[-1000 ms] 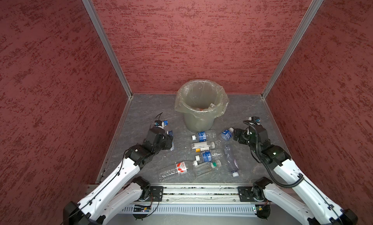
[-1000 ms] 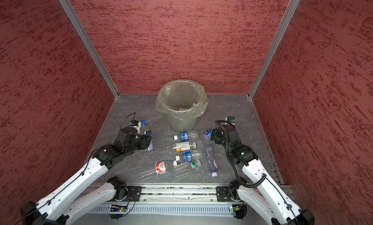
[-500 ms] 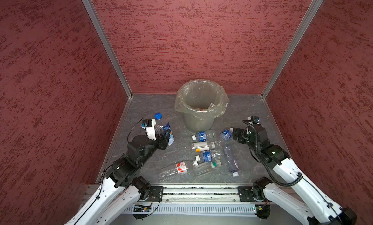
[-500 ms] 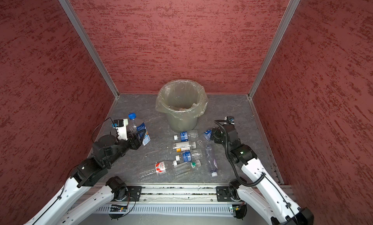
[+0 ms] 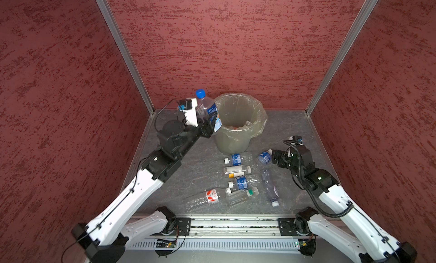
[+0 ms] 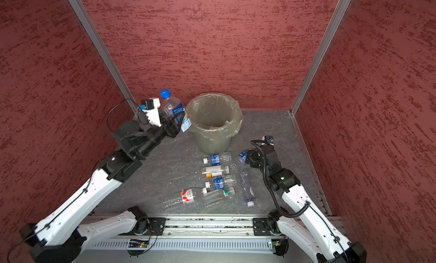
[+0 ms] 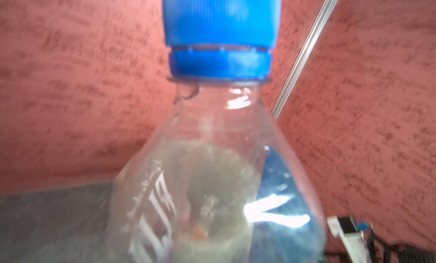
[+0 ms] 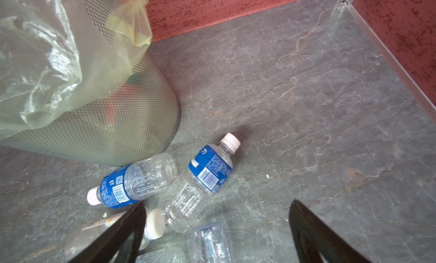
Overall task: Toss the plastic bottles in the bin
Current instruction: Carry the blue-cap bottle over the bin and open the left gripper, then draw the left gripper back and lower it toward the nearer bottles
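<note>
Holding a blue-capped bottle [image 5: 208, 108] clear of the floor [image 5: 195, 169] in the left gripper [image 5: 207, 129], fingers clenched on its lower body, cap up, slightly tilted. Sits at the left rim of the bin [image 5: 233, 141] in both top views, outside the mouth; touching the rim or not, cannot tell. Fills the blurred left wrist view with neck and cap, the bin showing through the clear plastic; no fingers visible there.

Inside the bin, under the bag [image 5: 260, 122] folded over its rim, a few bottles [image 5: 245, 124] at the bottom.

In front of the bin, between the arms, seven loose bottles [image 5: 243, 181] lying on their sides: two blue-labelled ones nearest the bin, then a white-and-yellow label, another blue, a red-and-white label, a green cap, and a long clear one with a white cap. In the right wrist view, one blue-labelled bottle [image 8: 136, 181] just beside the bin's base, its bottom end at the second one's side.

Hovering well above the floor with the right gripper [image 5: 274, 157], just beside that second bottle [image 5: 264, 157]. Fingers [image 8: 111, 236] released and spread wide, nothing between them.
</note>
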